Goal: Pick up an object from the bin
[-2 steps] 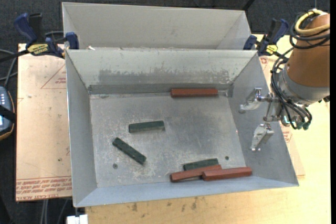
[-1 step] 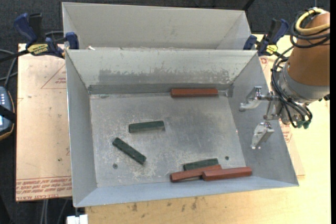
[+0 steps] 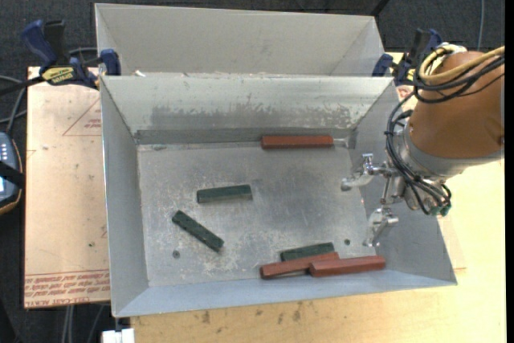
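The gripper (image 3: 368, 201) is hanging close to the right wall of the bin (image 3: 418, 253), its fingers apart with nothing between them. Bare floor is lying open to its left, and two red-brown bars (image 3: 347, 265) are resting along the front edge.

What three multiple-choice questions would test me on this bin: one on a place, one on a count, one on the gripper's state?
1. Where in the bin is the lone red-brown bar?
A) at the foot of the back wall
B) front left corner
C) middle of the floor

2. How many dark green bars are there?
A) one
B) three
C) five

3. The gripper is:
A) shut on a green bar
B) shut on a red-brown bar
C) open and empty

Answers:
1 A, it lies along the back wall.
2 B, two lie left of centre, one at the front.
3 C, its fingers stand apart with nothing between them.
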You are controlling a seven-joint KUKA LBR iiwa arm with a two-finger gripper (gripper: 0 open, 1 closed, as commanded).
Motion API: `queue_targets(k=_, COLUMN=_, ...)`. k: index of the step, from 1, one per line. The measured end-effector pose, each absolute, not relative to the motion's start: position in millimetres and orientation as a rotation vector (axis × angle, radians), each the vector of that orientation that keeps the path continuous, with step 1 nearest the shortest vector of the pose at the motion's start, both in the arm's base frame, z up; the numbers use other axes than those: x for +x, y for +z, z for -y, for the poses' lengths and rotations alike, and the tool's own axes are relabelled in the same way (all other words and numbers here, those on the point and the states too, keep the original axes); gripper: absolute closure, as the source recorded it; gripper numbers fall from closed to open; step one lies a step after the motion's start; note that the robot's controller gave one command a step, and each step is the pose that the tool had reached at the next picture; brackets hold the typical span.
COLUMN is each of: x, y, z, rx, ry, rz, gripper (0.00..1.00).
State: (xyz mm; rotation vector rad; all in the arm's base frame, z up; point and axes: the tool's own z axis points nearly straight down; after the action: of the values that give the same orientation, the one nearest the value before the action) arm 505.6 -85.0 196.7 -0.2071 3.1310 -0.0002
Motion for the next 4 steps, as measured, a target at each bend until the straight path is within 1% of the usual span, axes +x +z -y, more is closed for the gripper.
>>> queue_targets(k=1, x=501.8, y=159, z=20, rx=-0.485, ry=0.004, rz=-3.104, gripper=0.0)
queue_targets(k=2, x=477.6, y=144, z=26, rx=-0.485, ry=0.003, rz=-3.105, gripper=0.0)
queue_targets(k=3, x=487.0, y=81, z=6, rx=-0.873, ry=-0.008, rz=-2.991, gripper=0.0)
queue_targets(k=4, x=484.8, y=82, z=5, rx=-0.876, ry=-0.003, rz=-2.997, gripper=1.0)
